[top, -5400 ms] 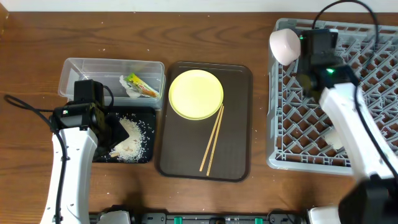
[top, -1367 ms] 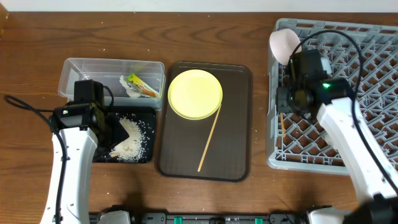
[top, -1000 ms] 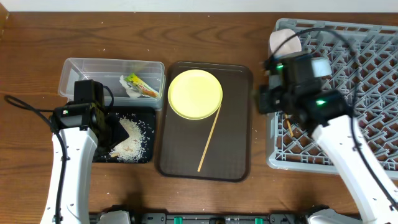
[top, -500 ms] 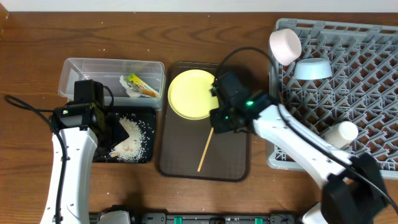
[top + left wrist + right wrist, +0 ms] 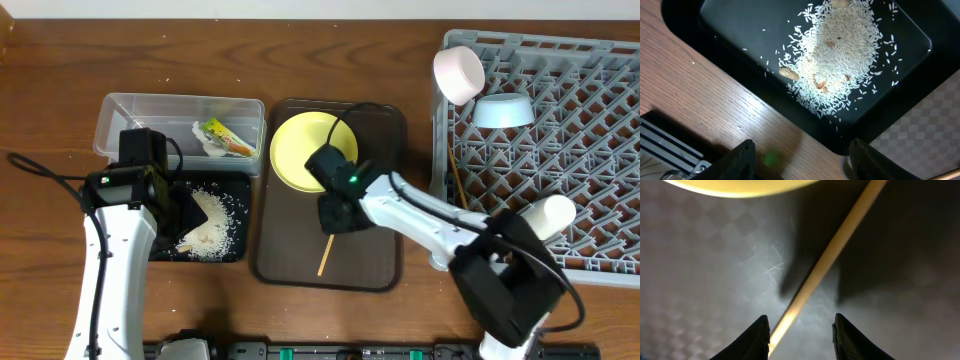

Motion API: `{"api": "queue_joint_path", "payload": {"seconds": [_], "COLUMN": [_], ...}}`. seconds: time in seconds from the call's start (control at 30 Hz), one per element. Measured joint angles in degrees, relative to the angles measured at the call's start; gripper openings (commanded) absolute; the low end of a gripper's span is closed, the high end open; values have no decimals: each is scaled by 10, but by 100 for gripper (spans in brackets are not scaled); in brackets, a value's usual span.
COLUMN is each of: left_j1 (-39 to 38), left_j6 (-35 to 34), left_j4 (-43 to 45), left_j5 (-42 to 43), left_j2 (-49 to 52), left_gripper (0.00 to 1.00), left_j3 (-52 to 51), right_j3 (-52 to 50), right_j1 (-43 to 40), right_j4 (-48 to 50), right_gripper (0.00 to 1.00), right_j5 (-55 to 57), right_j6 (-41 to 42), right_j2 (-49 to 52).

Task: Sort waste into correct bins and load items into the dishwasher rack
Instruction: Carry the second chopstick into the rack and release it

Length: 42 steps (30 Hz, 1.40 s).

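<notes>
One wooden chopstick point(image 5: 830, 260) lies slantwise on the dark brown serving tray point(image 5: 375, 250). My right gripper point(image 5: 801, 340) hangs open just above it, the stick passing between the fingertips close to the left one. In the overhead view that gripper point(image 5: 335, 214) sits below the yellow plate point(image 5: 298, 150). Another chopstick point(image 5: 455, 182) rests in the grey dishwasher rack point(image 5: 590, 150), with the white bowl point(image 5: 458, 72), light blue bowl point(image 5: 503, 110) and cup point(image 5: 551, 213). My left gripper point(image 5: 805, 162) is open and empty over the rice point(image 5: 840, 45) in the black tray point(image 5: 730, 40).
The clear tub point(image 5: 130, 115) behind the black tray holds the crumpled snack wrapper point(image 5: 226, 137). The serving tray lies between the bins and the rack. Bare wooden table point(image 5: 330, 50) runs along the back and the front edge.
My right arm has swung left from the rack to the serving tray and come down over the remaining chopstick. One chopstick stays in the rack. The left arm has not moved.
</notes>
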Motion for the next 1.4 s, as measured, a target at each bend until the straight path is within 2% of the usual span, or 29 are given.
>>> {"api": "queue_joint_path", "payload": {"seconds": [0.1,0.17,0.3,0.4,0.57,0.7,1.07,1.4], "left_j1": [0,0,0,0,0,0,0,0], "left_j6": [0,0,0,0,0,0,0,0], "left_j4": [0,0,0,0,0,0,0,0], "left_j5": [0,0,0,0,0,0,0,0], "left_j2": [0,0,0,0,0,0,0,0], "left_gripper": [63,63,63,63,63,63,63,63], "left_j3": [0,0,0,0,0,0,0,0], "right_j3": [0,1,2,2,1,1,1,1], "right_j1": [10,14,16,12,-14,-56,-209,-350], "right_j4": [-1,-4,-20,-35,-70,-88,-133,-157], "right_gripper": [34,28,8,2,1,1,1,2], "right_j5": [7,14,27,39,66,86,106,100], "right_j6": [12,24,43,51,53,37,-131,-246], "right_j2": [16,17,17,16,-2,-64,-277,-265]}}
